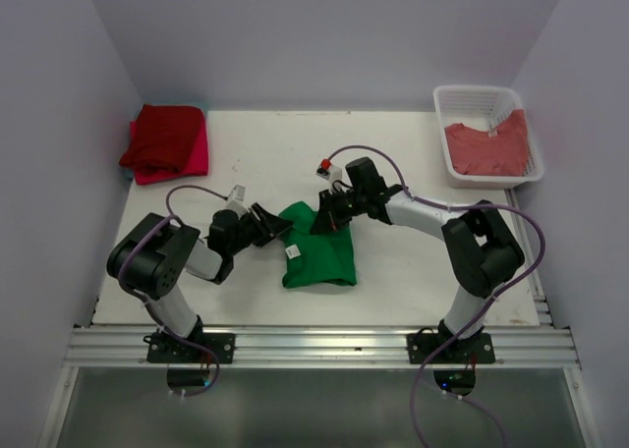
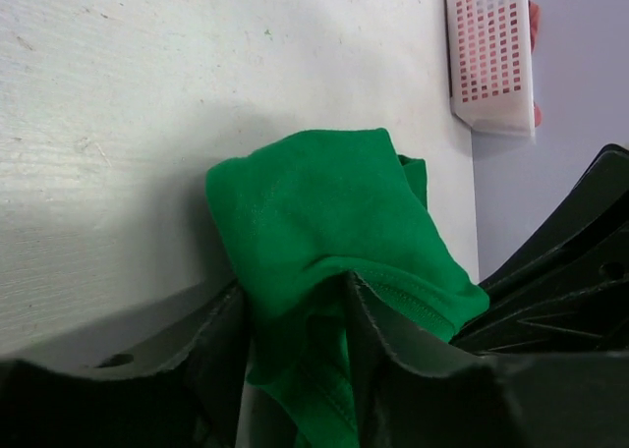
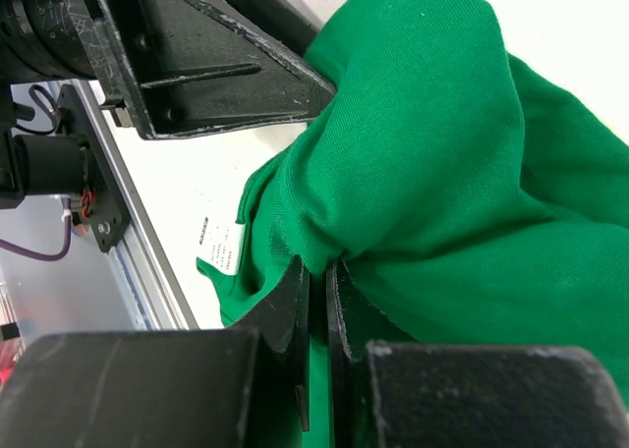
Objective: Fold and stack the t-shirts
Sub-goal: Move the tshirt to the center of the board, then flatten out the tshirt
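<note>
1. Left gripper (image 1: 273,224): arm folded low, reaching the left edge of the green t-shirt (image 1: 319,256). Jaws half-spread astride a fold; whether they grip cannot be told.
2. Right gripper (image 1: 329,215): arm extended low to the shirt's far edge, jaws pressed together, pinching cloth.
3. The shirt lies crumpled on the white table (image 1: 413,271). Red t-shirts (image 1: 165,141) are stacked far-left of it. A white basket (image 1: 486,96) holding a salmon t-shirt (image 1: 486,148) sits far-right. Plain walls (image 1: 324,35) surround.

White basket (image 1: 472,102) on white table (image 1: 275,158)

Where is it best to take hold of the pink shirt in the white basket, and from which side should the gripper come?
Probably at the far right corner of the shirt, which seems to climb the basket wall. Come from above: the walls close off every side.
</note>
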{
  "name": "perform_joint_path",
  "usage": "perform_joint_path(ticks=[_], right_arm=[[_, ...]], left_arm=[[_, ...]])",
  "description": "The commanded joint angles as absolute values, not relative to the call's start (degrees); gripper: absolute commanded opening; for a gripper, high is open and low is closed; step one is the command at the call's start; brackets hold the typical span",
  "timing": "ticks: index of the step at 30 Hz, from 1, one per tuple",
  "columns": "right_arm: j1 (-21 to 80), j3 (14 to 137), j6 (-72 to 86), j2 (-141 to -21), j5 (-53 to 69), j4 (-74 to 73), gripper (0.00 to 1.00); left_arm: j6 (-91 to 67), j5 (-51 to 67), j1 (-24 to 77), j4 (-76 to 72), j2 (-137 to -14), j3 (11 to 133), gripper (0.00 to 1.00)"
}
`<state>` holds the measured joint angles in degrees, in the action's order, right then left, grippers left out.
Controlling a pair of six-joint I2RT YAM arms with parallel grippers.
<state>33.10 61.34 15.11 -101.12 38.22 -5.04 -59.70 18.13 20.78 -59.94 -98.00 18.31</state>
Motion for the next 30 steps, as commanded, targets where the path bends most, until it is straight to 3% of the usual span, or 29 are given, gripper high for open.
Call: perform_joint_path(ticks=[1,6,10,14,18,20,21,23,24,25,26,30], right_arm=[[33.49,60.91,14.5,-100.02,37.97,-2.72,0.0],[33.49,60.91,13.97,-100.55,36.56,-3.51,0.0],[33.49,61.0,13.54,-100.9,34.98,-4.48,0.0],[33.49,60.65,13.45,-100.99,33.23,-4.92,0.0],[33.49,60.47,13.8,-101.16,32.17,-4.92,0.0],[33.49,60.47,13.97,-100.99,29.72,-5.27,0.0],[33.49,60.56,14.84,-100.81,27.62,-5.8,0.06],[33.49,61.43,15.38,-100.37,18.69,-8.95,0.31],[33.57,61.78,16.25,-100.2,14.54,-10.36,0.58],[33.57,62.4,16.87,-99.41,10.5,-13.16,0.75],[33.66,62.75,17.48,-98.97,1.32,-14.66,0.81],[33.66,62.49,20.12,-94.41,-10.19,-19.33,0.94]], left_arm=[[-59.06,19.95,21.18,-62.5,-96.95,18.11,0.43],[-57.22,19.69,21.18,-57.32,-91.16,18.19,0.34],[-52.49,17.06,21.18,-41.64,-82.81,21.7,0.24],[-46.51,10.91,21.18,-25.26,-70.79,27.58,0.2],[-42.72,7.65,21.09,-16.27,-66.71,34.43,0.12],[-41.49,7.65,21.01,-12.93,-66.62,36.46,0.03],[-41.05,7.73,21.01,-11.79,-66.71,38.56,0.0],[-39.64,7.12,21.01,-7.83,-66.62,40.94,0.0],[-39.12,6.68,21.01,-6.6,-66.53,43.22,0.0],[-38.07,6.33,21.01,-4.42,-66.36,44.37,0.0],[-37.62,5.98,21.01,-3.35,-65.92,45.6,0.0],[-35.69,3.09,21.01,2.72,-64.95,52.28,0.0]])
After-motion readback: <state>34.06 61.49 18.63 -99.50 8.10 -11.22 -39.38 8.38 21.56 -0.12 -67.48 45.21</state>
